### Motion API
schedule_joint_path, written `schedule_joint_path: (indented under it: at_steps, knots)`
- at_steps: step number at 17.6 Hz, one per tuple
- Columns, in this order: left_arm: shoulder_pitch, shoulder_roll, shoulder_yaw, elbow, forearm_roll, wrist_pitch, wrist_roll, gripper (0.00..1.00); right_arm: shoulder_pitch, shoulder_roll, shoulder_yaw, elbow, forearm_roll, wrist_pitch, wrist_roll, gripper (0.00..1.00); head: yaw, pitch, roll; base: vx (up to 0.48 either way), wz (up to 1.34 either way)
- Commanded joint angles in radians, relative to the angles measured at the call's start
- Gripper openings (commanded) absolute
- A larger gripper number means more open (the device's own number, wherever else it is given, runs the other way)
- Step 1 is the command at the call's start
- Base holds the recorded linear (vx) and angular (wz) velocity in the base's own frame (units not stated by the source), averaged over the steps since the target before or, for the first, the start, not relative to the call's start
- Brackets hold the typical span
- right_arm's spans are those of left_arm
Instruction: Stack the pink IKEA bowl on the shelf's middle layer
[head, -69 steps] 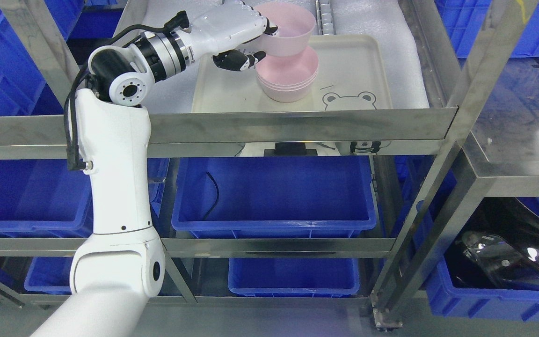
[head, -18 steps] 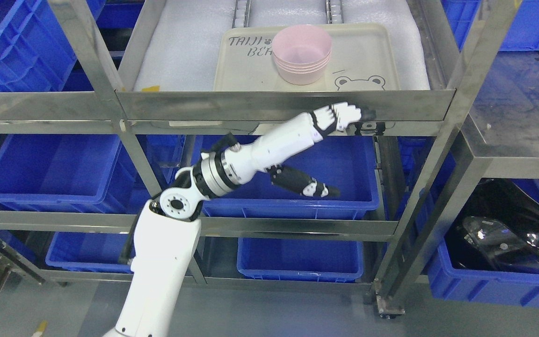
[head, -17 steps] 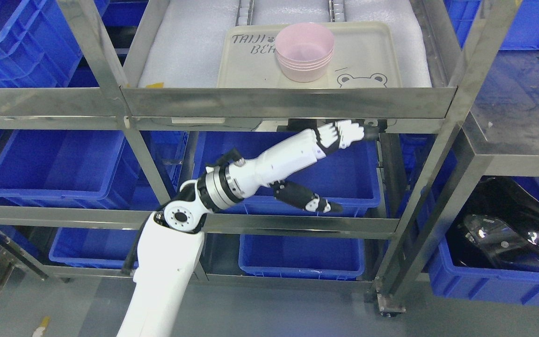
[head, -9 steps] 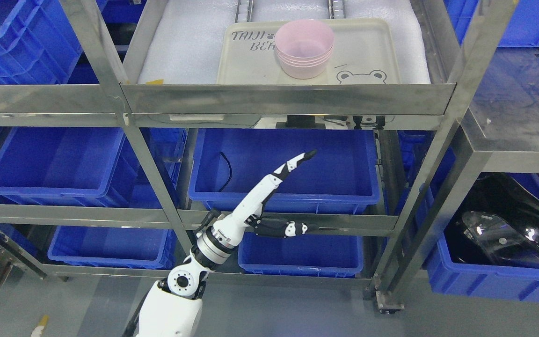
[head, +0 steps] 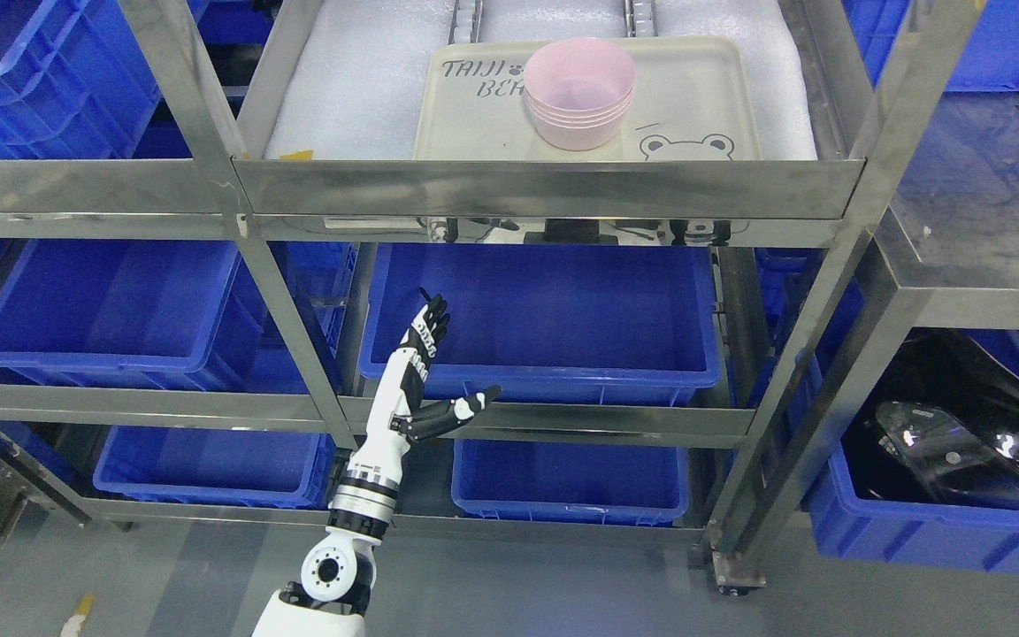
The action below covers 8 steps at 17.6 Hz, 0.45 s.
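A stack of pink bowls (head: 579,92) stands upright on a cream tray (head: 695,97) on the steel shelf's upper visible layer, over white foam. My left hand (head: 439,363) is far below it, in front of the blue bin level, fingers spread and holding nothing. Its arm rises from the bottom edge left of the middle. The right arm is out of view.
A steel rack frame (head: 545,186) with slanted posts crosses the view. Blue plastic bins (head: 554,318) fill the lower shelves and both sides. A black glossy object (head: 961,433) lies in a bin at the lower right. Grey floor shows at the bottom.
My left hand let go of the pink bowl onto the stack, then drew out of the shelf and dropped down and left. The view shifted back as the camera moved.
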Motion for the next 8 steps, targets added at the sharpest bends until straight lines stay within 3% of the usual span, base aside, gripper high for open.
schedule_joint_path:
  at_steps: [1,8]
  knots:
    - [0.010,0.017,0.039,0.030,0.019,0.033,0.022,1.00,0.023,-0.017,0.000,-0.017,0.000,0.001,0.000,1.00,0.0000,0.000,0.000,0.000,0.00]
    - [0.003,0.017,-0.053,-0.036,0.022,0.093,0.024,1.00,0.023,-0.017,0.000,-0.017,0.000,0.001,0.000,1.00,0.0000,0.000,0.000,0.000,0.00]
